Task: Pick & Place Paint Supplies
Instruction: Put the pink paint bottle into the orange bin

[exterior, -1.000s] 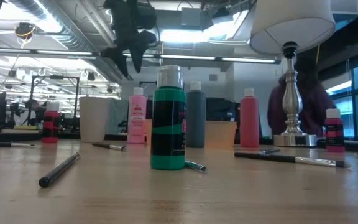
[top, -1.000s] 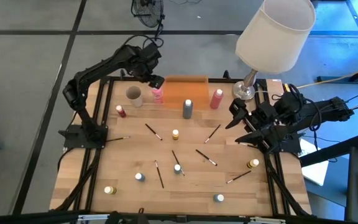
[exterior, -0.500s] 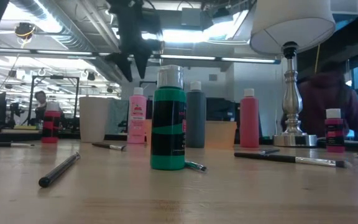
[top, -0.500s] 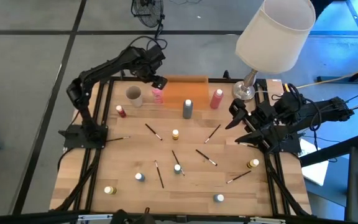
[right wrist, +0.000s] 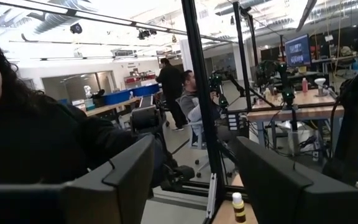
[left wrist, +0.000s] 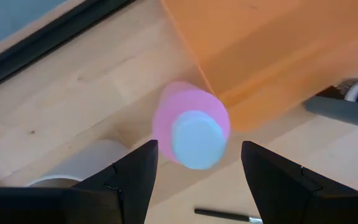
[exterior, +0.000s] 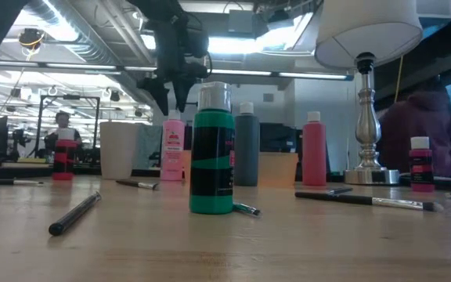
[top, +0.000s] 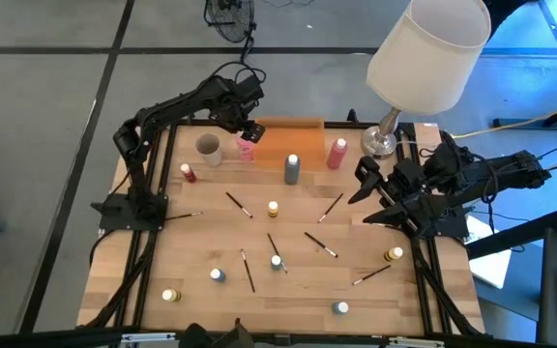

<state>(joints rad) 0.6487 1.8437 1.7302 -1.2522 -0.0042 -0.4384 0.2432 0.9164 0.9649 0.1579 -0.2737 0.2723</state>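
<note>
Above the table's far edge, the left gripper [left wrist: 194, 171] hangs open-jawed over a pink bottle [left wrist: 191, 127] standing beside the orange tray [left wrist: 272, 56] — a straight descent, fingers straddling the white cap [left wrist: 196, 139], should avoid tipping it; the right gripper [top: 364, 187], jaws apart, waits empty at the right edge.

1. My left pincer [left wrist: 194, 168] hangs open above the pink bottle [left wrist: 191, 127]; air lies clear on either side of its cap.
2. The orange tray [left wrist: 272, 56] touches the bottle, and the beige cup [top: 208, 149] stands near, narrowing the way.
</note>
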